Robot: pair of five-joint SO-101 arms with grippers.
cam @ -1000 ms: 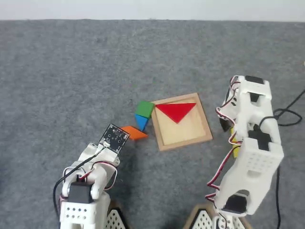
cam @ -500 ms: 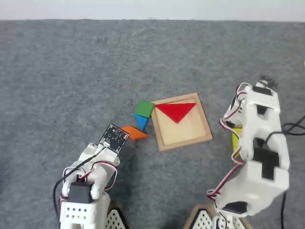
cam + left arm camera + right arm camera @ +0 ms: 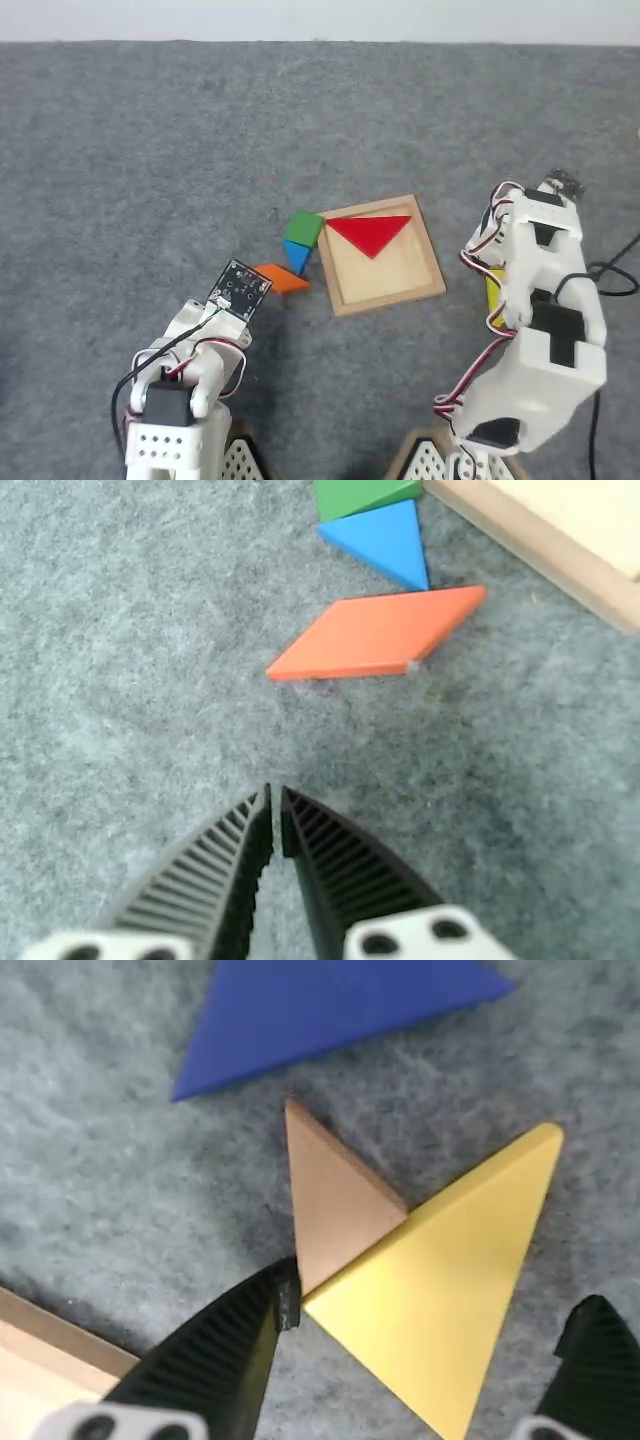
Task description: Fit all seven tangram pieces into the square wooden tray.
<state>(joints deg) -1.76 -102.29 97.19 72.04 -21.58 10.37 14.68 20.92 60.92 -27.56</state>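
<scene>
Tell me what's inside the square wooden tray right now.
Only a red triangular piece lies in the square wooden tray, along its far side; the rest of its floor is bare wood. The floor under that piece is covered.

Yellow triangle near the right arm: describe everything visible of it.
The yellow triangle is a flat, smooth, painted-looking piece lying on the grey felt mat, outside the tray. It sits inside the open right pincer. One edge abuts a tan triangle; a dark blue triangle lies apart beyond.
</scene>
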